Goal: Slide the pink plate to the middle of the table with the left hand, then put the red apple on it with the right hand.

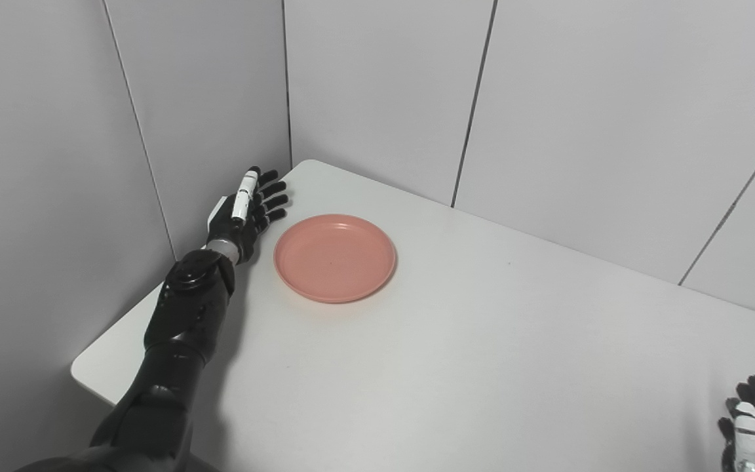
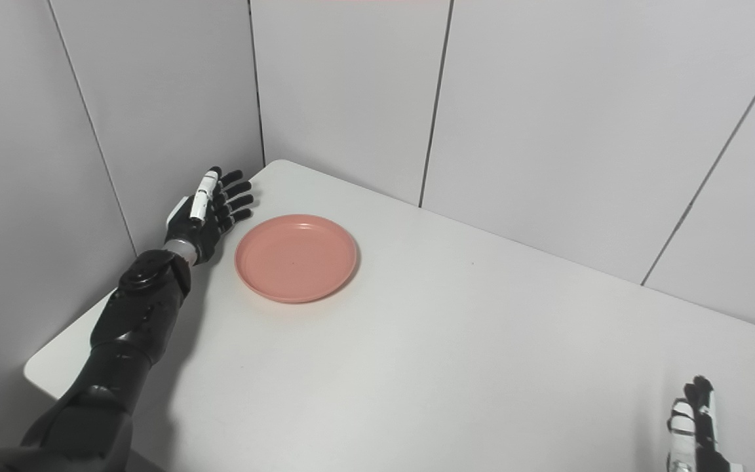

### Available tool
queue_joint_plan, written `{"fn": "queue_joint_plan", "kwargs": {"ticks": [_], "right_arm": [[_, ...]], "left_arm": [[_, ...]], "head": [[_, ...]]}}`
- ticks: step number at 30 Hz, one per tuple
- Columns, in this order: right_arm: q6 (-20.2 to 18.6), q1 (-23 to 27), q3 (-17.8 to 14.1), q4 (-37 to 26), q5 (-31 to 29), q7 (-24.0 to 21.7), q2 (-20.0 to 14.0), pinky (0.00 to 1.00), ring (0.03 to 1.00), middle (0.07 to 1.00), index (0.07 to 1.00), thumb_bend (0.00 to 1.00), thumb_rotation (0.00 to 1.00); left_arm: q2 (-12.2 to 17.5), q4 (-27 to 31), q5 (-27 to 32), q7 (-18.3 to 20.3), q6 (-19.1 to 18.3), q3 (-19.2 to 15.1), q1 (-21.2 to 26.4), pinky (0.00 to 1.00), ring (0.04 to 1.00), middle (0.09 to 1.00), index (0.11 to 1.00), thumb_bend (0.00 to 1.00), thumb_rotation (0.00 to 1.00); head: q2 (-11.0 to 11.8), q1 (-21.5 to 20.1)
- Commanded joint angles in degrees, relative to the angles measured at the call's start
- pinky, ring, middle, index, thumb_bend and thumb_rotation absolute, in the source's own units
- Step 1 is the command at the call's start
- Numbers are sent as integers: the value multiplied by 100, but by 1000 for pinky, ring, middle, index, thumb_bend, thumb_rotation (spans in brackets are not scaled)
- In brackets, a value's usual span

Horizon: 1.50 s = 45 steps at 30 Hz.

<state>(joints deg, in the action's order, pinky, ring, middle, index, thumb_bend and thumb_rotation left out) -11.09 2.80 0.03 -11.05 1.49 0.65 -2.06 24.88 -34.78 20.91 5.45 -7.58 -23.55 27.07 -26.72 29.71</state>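
The pink plate (image 1: 335,257) sits on the white desk (image 1: 482,354) in the upper left of the frame, close to the far corner by the grey wall (image 1: 56,164). The left hand (image 1: 246,213) is just to the left of the plate, near its rim. I cannot tell if it touches it yet. Its fingers (image 1: 272,196) are spread apart and straight, and it holds nothing.

The right hand (image 2: 695,429) peeks in at the lower right of the frame. Only part of it shows. Its fingers look straight and it holds nothing. I see no red apple anywhere.

The step now looks like the push. To do it well, the left hand should lay its side flat against the plate's left rim. Then it should push slowly toward the middle of the desk, keeping low so the plate slides and does not tip.
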Motion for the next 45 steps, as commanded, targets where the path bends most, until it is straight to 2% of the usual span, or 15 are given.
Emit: {"fn": "queue_joint_plan", "kwargs": {"ticks": [1,7,13,24,30,38,45], "right_arm": [[-32,138,-16,-254,6,-15,-11,1000,1000,1000,1000,0,1000],[42,131,-5,-236,36,-20,-24,1000,1000,1000,1000,0,1000],[45,140,-20,-245,-20,-36,-12,1000,1000,1000,1000,0,1000],[66,126,-21,-271,-57,-30,2,1000,1000,1000,1000,0,1000],[-73,133,-22,-348,-91,-30,23,1000,1000,1000,1000,0,1000],[-172,129,-27,-414,-128,-10,51,1000,1000,1000,1000,0,1000],[-54,139,-33,-328,-111,-10,44,1000,1000,1000,1000,0,1000]], "left_arm": [[144,69,-4,134,310,14,143,860,858,861,839,347,1000],[130,-6,45,197,328,11,140,872,864,869,848,355,1000],[28,166,61,50,146,-25,107,865,860,865,846,357,1000],[-15,-10,133,199,270,-35,70,866,867,872,861,323,1000],[-103,134,233,98,74,-74,13,871,870,875,860,309,1000],[-146,257,225,182,83,30,-127,886,880,888,873,306,1000],[-245,401,244,151,18,48,-189,884,878,884,869,296,1000]], "head": [[-11,-5],[-20,-9],[-35,-18],[-55,-33],[-69,-39],[-93,-52],[-98,-66]]}}
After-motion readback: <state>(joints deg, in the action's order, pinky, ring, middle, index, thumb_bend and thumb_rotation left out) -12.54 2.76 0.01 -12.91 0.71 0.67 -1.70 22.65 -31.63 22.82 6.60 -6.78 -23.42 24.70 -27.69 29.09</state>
